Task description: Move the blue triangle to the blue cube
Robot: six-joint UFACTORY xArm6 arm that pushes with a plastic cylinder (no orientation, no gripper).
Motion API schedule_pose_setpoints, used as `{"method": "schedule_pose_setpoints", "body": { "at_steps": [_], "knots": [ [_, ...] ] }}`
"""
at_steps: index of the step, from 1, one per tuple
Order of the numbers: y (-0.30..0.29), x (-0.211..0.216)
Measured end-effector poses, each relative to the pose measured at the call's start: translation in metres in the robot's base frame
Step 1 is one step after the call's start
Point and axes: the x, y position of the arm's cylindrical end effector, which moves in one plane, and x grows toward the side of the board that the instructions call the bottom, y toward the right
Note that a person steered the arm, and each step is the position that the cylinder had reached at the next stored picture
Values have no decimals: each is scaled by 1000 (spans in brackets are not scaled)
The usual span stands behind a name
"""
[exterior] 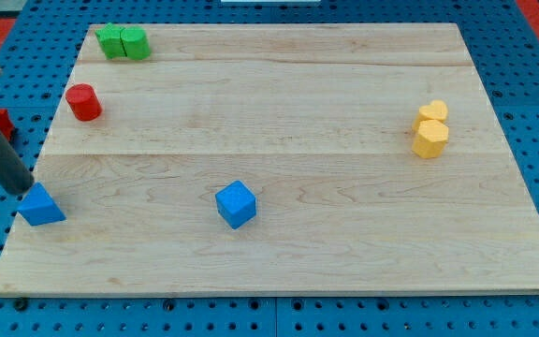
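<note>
The blue triangle point(41, 205) lies at the left edge of the wooden board point(279, 253). The blue cube point(236, 204) sits in the board's lower middle, well to the right of the triangle. My rod comes down from the view's upper left, and my tip point(24, 190) is at the triangle's upper left corner, touching or nearly touching it.
Two green blocks point(123, 42) sit together at the board's top left. A red cylinder point(83, 102) stands below them. Two yellow blocks point(430, 128) sit at the right. A red block point(0, 122) lies off the board at the left, on the blue pegboard.
</note>
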Motion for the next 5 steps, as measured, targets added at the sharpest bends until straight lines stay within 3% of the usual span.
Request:
{"method": "schedule_pose_setpoints", "body": {
  "at_steps": [1,2,4,5],
  "knots": [
    [4,37],
    [36,35],
    [173,43],
    [184,47]
  ]
}}
